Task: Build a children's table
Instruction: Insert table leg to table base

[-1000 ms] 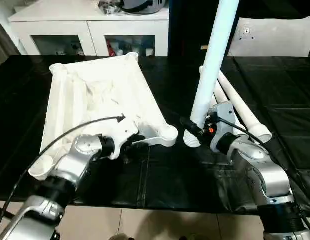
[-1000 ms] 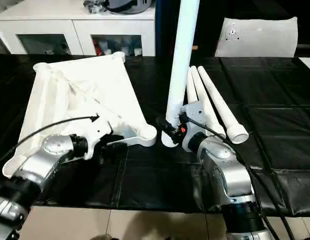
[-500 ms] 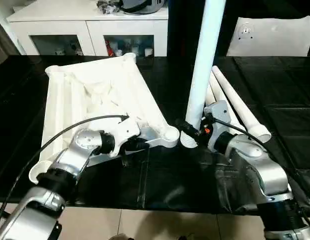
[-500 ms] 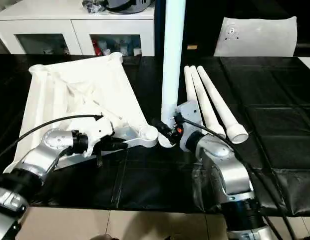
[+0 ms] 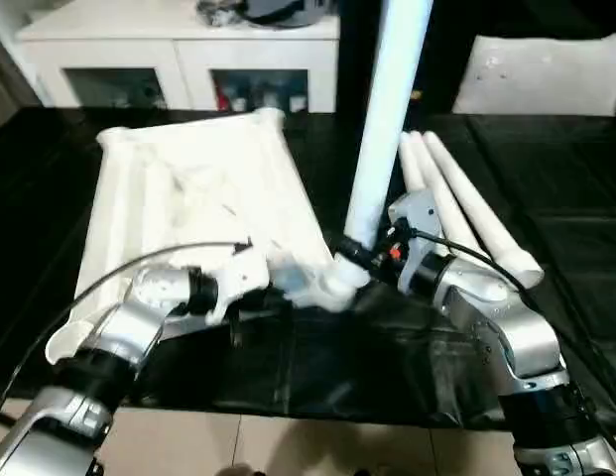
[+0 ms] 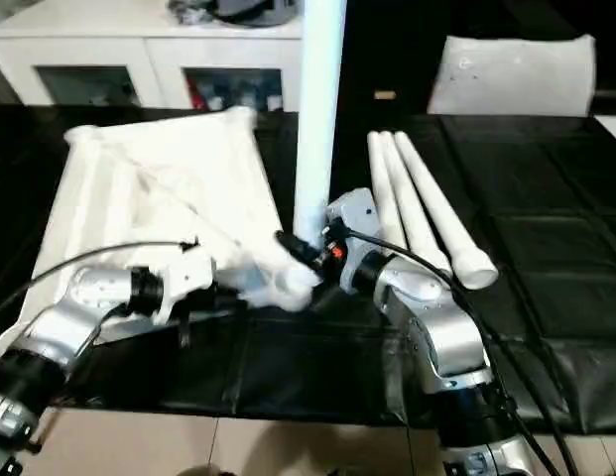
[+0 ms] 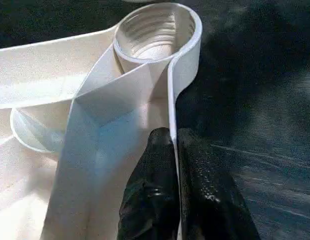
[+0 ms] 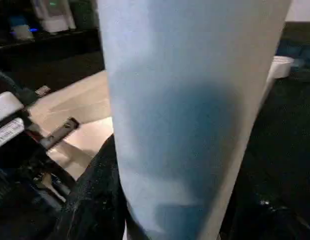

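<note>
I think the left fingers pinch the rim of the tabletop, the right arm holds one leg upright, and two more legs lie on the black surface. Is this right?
Not quite: three more legs lie on the black surface, not two; the right eye view shows them side by side. The rest holds: the left fingers pinch the tabletop rim, and the right arm holds one leg upright.

White cabinet (image 5: 179,59) with glass doors behind black quilted mat (image 5: 546,198); pale tiled floor (image 5: 288,446) below.

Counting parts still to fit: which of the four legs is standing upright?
The leg held by the right gripper, upright over the tabletop's corner socket; the other three legs lie flat together.
</note>
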Tool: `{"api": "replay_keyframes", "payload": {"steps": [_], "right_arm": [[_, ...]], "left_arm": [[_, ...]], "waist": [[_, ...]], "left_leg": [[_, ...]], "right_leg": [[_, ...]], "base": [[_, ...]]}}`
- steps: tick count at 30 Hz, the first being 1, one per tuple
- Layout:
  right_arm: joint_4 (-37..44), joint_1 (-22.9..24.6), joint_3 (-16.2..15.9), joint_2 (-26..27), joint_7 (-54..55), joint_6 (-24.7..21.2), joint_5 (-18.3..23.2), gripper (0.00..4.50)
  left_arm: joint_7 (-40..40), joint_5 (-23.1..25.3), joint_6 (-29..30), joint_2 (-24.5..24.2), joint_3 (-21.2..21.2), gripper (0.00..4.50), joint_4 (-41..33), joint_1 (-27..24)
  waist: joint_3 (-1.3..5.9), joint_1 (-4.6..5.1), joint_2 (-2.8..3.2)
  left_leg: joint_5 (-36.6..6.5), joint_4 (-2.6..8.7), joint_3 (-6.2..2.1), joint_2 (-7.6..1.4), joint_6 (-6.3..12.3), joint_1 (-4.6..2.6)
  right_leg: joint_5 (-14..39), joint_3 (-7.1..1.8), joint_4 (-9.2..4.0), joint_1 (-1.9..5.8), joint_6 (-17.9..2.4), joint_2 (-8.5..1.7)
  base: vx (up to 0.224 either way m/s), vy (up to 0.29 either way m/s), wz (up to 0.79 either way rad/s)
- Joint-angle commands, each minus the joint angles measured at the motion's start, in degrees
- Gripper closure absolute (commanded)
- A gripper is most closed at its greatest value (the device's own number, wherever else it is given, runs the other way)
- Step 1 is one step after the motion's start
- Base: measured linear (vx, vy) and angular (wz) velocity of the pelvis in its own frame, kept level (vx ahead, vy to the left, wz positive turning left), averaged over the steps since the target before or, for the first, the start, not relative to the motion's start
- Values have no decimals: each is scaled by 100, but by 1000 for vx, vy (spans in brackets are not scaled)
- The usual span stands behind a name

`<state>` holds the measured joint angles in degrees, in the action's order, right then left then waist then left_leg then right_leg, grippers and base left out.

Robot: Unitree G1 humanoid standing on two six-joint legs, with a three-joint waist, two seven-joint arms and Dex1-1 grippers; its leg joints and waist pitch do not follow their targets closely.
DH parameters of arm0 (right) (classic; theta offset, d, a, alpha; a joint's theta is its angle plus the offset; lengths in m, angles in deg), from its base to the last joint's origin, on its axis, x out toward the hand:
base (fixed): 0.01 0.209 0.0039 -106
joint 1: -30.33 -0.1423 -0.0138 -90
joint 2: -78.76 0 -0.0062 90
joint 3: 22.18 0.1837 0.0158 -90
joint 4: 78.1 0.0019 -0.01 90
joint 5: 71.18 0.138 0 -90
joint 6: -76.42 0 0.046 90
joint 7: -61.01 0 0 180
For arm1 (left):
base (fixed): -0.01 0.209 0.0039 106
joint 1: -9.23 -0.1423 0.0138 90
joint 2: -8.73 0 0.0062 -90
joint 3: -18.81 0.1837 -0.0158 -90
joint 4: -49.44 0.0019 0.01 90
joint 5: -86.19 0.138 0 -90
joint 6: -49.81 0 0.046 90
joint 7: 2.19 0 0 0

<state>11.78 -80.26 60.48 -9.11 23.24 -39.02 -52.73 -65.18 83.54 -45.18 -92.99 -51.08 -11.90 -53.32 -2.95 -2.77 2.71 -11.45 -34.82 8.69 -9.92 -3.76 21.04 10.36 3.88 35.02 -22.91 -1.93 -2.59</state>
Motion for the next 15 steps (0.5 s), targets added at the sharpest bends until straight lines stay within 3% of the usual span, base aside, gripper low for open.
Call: {"api": "replay_keyframes", "payload": {"steps": [1, 5, 10, 15], "right_arm": [[-4, -101, -100, 19, -219, -53, 114, 259], [-193, -116, -170, 44, -247, 63, -9, 259], [-311, -62, -353, -111, -391, 97, -147, 259], [-431, 4, -298, -93, -395, 125, -177, 259]], "left_arm": [[-196, -6, 89, 9, 92, 450, -66, -91], [-276, -43, 189, -12, 68, 450, -179, -126], [-355, -81, 378, -40, 54, 450, -314, -194], [-418, -154, 408, -38, 6, 450, -355, -219]], "waist": [[383, -5, -78], [367, -29, -99], [380, -56, -106], [379, -57, -97]], "left_leg": [[-636, 389, -37, -299, 306, -26], [-727, 403, -40, -294, 215, -31], [-609, 398, -36, -298, 200, -29], [-641, 395, -34, -288, 218, -25]], "right_leg": [[1136, -334, -399, 335, -1037, -555], [1517, -336, -436, 323, -906, -565], [1305, -340, -408, 326, -915, -559], [1368, -335, -429, 330, -878, -559]], "base": [[0, 0, 0], [0, 0, 0], [0, 0, 0], [0, 0, 0]]}}
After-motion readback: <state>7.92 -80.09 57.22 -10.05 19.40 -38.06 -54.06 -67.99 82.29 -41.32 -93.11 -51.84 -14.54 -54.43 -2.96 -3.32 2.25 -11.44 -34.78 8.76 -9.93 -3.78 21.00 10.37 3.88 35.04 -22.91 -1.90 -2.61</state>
